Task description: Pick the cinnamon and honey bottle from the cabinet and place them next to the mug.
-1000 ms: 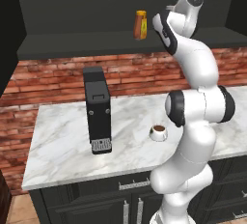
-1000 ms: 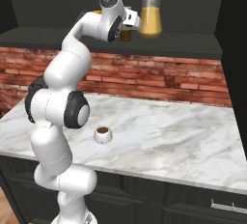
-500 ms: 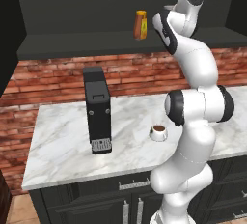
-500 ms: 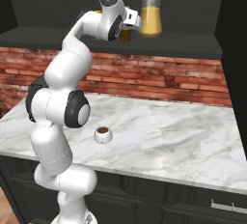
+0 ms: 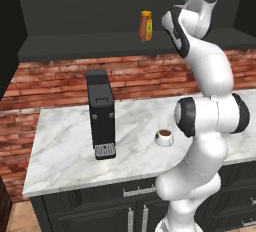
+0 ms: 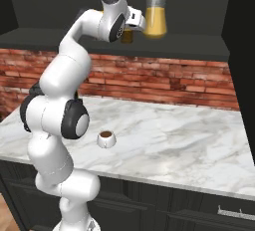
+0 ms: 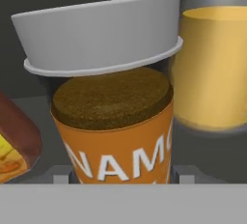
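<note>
Cabinet (image 5: 100,43), cinnamon (image 7: 116,126) close-up w/ pitcher (image 7: 214,63)

Orange-labelled cinnamon (image 7: 116,141) with white lettering; amber honey bottle (image 5: 145,26); white mug (image 6: 106,138); red brick wall (image 6: 169,80).

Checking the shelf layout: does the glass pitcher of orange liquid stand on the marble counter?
No, the glass pitcher of orange liquid stands up on the dark cabinet shelf, above the brick wall.

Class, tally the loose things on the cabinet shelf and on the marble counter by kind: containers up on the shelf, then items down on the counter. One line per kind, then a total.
Shelf containers: 3 (honey bottle, cinnamon, pitcher of orange liquid)
Counter items: 2 (mug, black coffee machine)
Total: 5
</note>
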